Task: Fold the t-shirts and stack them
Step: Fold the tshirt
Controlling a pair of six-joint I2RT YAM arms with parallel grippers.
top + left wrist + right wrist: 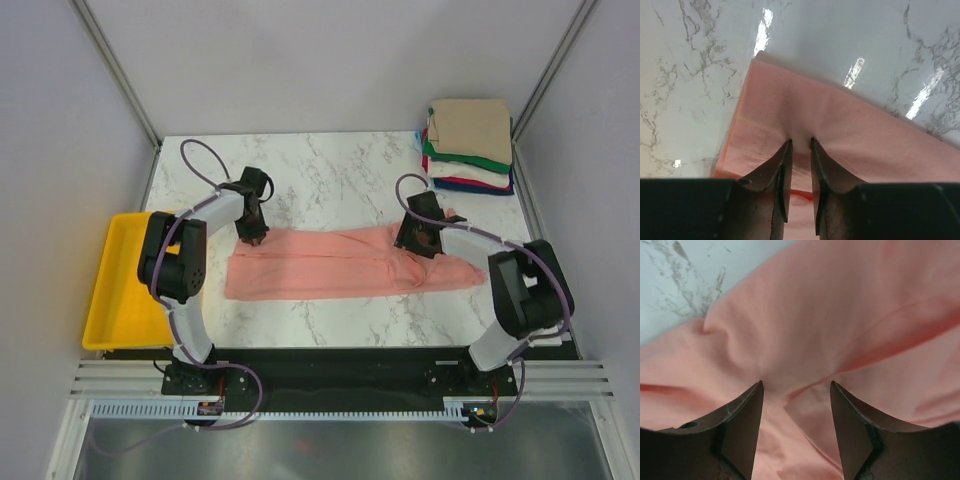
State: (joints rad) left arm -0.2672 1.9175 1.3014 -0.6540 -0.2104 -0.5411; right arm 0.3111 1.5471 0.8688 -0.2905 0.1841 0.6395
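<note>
While the pink shirt point(340, 265) lies as a long strip across the table's middle, its far left corner is under the nearly closed fingers of the left gripper point(801, 141), whereas the right gripper point(796, 385) is closing over bunched cloth. If only 1 layer is caught there, the fold could be skewed. Beyond, the stack point(468, 145) is seen at the far right corner.

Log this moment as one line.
left hand: slightly open over pink shirt edge | right hand: closing over it | folded stack: far right corner
</note>
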